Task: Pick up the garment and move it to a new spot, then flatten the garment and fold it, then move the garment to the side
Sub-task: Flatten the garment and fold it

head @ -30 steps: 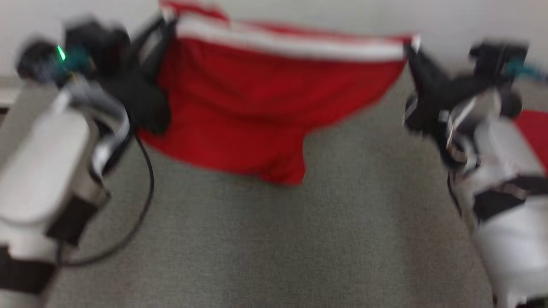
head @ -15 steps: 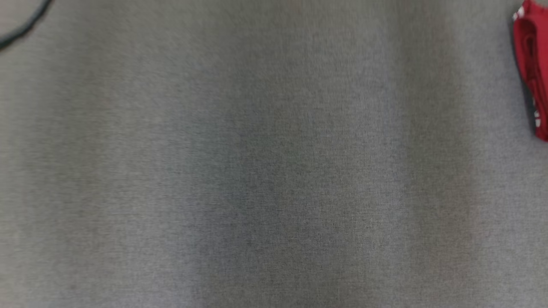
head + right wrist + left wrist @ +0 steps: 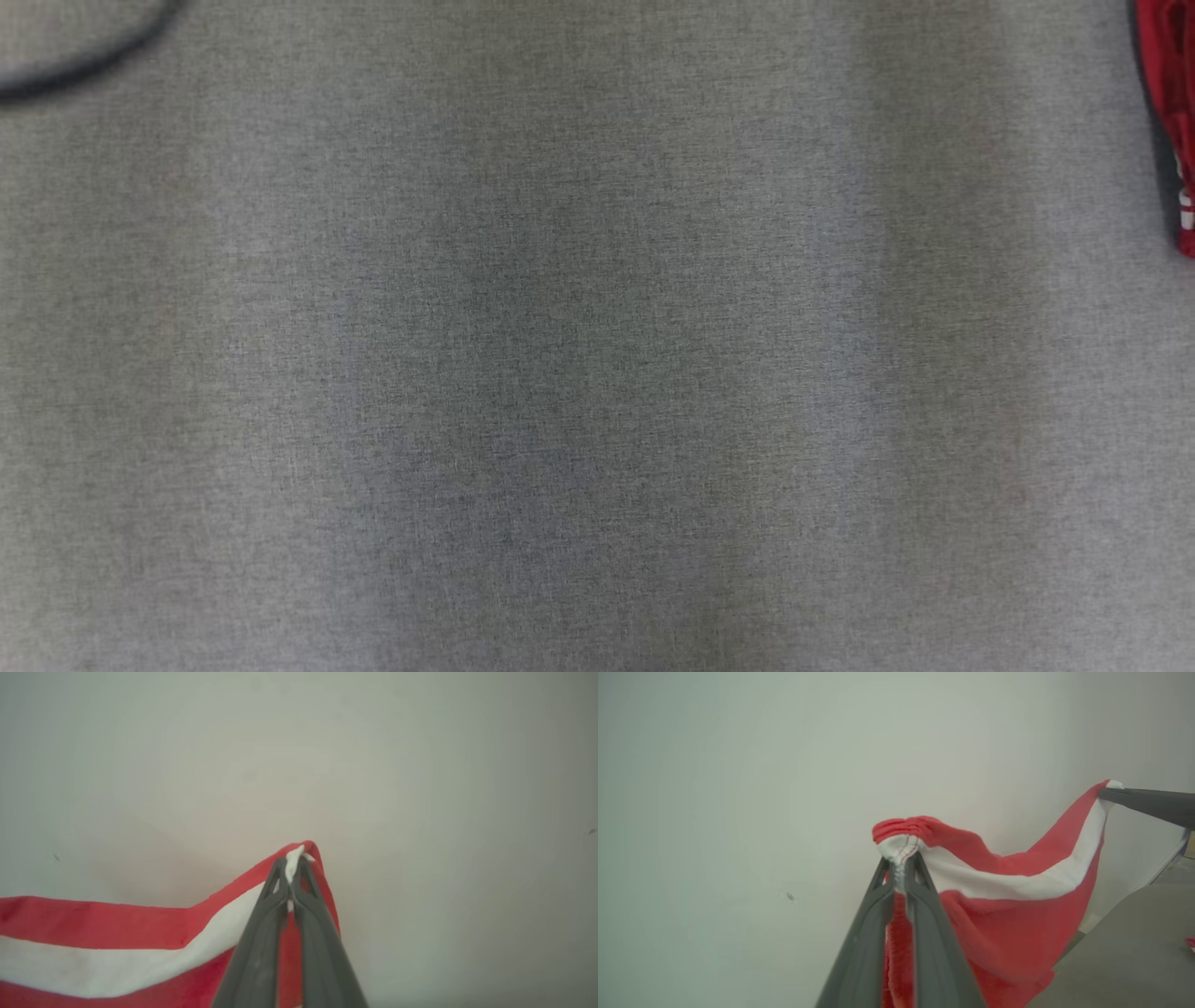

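The garment (image 3: 1008, 924) is red cloth with a broad white band, hanging in the air in front of a pale wall. My left gripper (image 3: 900, 858) is shut on one bunched corner of it, the cloth pinched between the dark fingers. In the right wrist view my right gripper (image 3: 293, 863) is shut on the opposite corner, and the garment (image 3: 93, 919) sags away to the left. The right gripper's fingers (image 3: 1143, 801) also enter the left wrist view from the right edge. The band hangs slack between the two grips.
The head view looks straight down on the grey fabric-covered surface (image 3: 597, 373). Another red cloth (image 3: 1172, 121) lies at its right edge and a dark cable (image 3: 75, 65) crosses the top left corner. The same surface (image 3: 1125, 952) lies below the hanging garment.
The head camera has tipped down: a second ago it showed both grippers holding the garment stretched out, now the grey surface. The grips look unchanged.
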`<state>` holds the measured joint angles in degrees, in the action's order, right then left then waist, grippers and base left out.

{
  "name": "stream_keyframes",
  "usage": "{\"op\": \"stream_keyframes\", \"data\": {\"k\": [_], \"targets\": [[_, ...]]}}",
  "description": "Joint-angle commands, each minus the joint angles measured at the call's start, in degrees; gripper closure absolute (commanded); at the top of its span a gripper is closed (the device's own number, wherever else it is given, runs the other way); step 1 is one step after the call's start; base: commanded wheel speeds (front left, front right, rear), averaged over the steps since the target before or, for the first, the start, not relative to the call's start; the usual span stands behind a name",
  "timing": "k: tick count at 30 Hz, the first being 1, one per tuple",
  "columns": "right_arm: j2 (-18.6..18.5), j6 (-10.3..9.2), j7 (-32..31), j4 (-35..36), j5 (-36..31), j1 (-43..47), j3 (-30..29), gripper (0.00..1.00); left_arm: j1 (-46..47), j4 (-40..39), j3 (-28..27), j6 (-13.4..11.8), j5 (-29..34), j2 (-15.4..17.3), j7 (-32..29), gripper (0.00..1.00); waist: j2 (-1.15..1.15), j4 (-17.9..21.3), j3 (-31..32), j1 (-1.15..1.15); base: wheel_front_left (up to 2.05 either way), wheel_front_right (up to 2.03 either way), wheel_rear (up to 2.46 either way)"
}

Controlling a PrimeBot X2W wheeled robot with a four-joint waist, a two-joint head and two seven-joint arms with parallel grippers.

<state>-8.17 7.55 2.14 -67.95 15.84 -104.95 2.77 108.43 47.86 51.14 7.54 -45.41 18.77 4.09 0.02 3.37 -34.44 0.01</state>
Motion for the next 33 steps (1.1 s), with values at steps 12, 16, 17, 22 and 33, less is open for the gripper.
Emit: {"op": "stream_keyframes", "data": {"k": [12,16,17,22,33], "targets": [[-2.8,-0.12,4.8,17.5,17.5,31.8,12.7,1.0,-29.0,-9.7,0.4,-1.9,-6.7,5.1,11.0,1.0,-0.02,-0.7,10.0,-0.01,0.0,0.0,0.0],[-7.3,-0.12,5.0,28.2,23.3,47.7,14.1,1.0,-42.8,-19.8,-3.5,-6.0,-8.5,6.9,11.1,1.0,-0.02,-2.2,14.2,-0.01,0.0,0.0,0.0],[-7.3,-0.12,5.0,28.2,23.3,47.7,14.1,1.0,-42.8,-19.8,-3.5,-6.0,-8.5,6.9,11.1,1.0,-0.02,-2.2,14.2,-0.01,0.0,0.0,0.0],[-11.2,-0.12,3.3,39.7,25.4,66.9,12.1,1.0,-60.7,-31.9,-7.4,-12.2,-7.1,9.2,11.1,1.0,-0.02,-3.2,18.6,-0.01,0.0,0.0,0.0],[-6.4,-0.12,-4.4,59.1,21.3,101.6,1.0,1.0,-89.1,-40.3,-9.2,-17.8,-4.3,8.7,11.1,1.0,-0.02,-4.1,25.6,-0.01,0.0,0.0,0.0]]}}
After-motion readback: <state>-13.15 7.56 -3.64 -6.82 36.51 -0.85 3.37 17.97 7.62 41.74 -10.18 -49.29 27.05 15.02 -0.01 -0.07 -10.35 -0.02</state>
